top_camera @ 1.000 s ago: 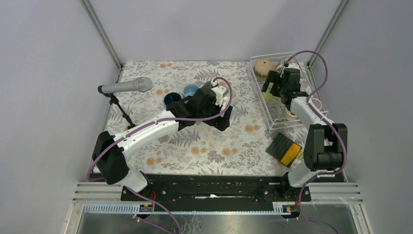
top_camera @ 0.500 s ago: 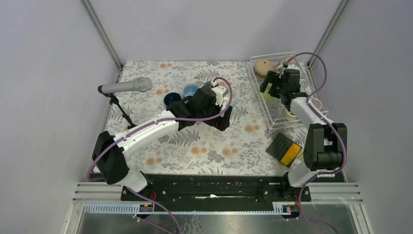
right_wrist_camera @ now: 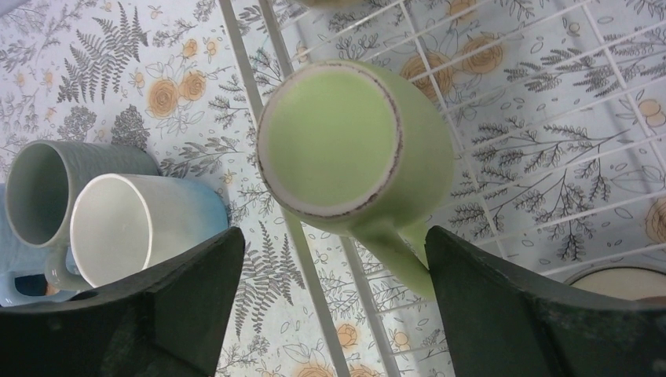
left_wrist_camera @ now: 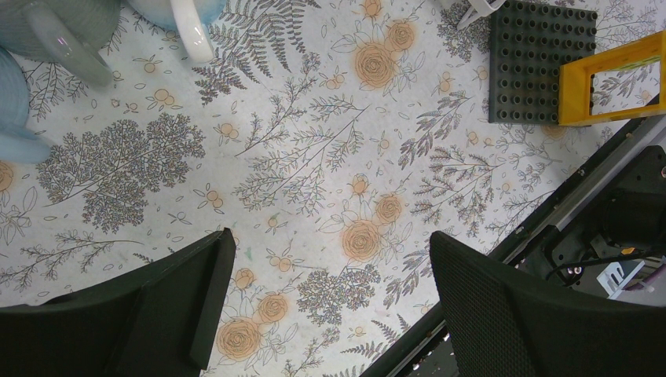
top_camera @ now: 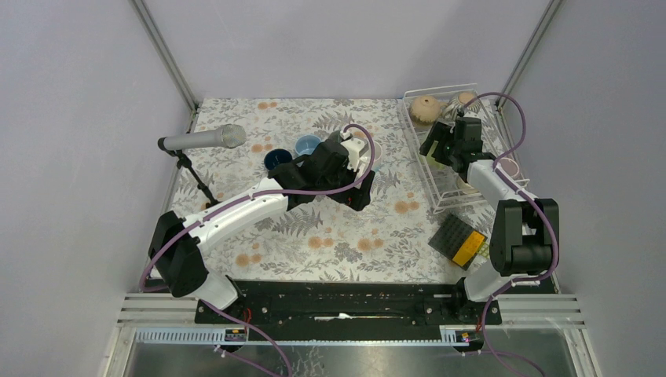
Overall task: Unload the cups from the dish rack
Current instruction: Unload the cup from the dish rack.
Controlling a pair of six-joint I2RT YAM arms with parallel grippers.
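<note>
The white wire dish rack (top_camera: 449, 192) stands at the back right. A green mug (right_wrist_camera: 353, 149) stands upside down in the rack (right_wrist_camera: 330, 259), base toward the right wrist camera. My right gripper (right_wrist_camera: 334, 239) is open just over it, and the mug's handle is close to the right finger (right_wrist_camera: 534, 314). In the top view the right gripper (top_camera: 434, 149) is low inside the rack. Tan mugs (top_camera: 428, 108) sit at the rack's far end. My left gripper (left_wrist_camera: 331, 239) is open and empty over the tablecloth, near mid-table (top_camera: 360, 188).
Unloaded mugs stand on the table: dark blue (top_camera: 276, 159), light blue (top_camera: 307, 144), and a grey one (right_wrist_camera: 39, 188) beside a white-and-blue one (right_wrist_camera: 118, 228). A black-and-orange pad (top_camera: 460, 238) lies near the rack. A microphone on a stand (top_camera: 206, 140) is at the left.
My right gripper has moved a little down and toward me inside the rack, over the green mug. The left arm has not moved.
</note>
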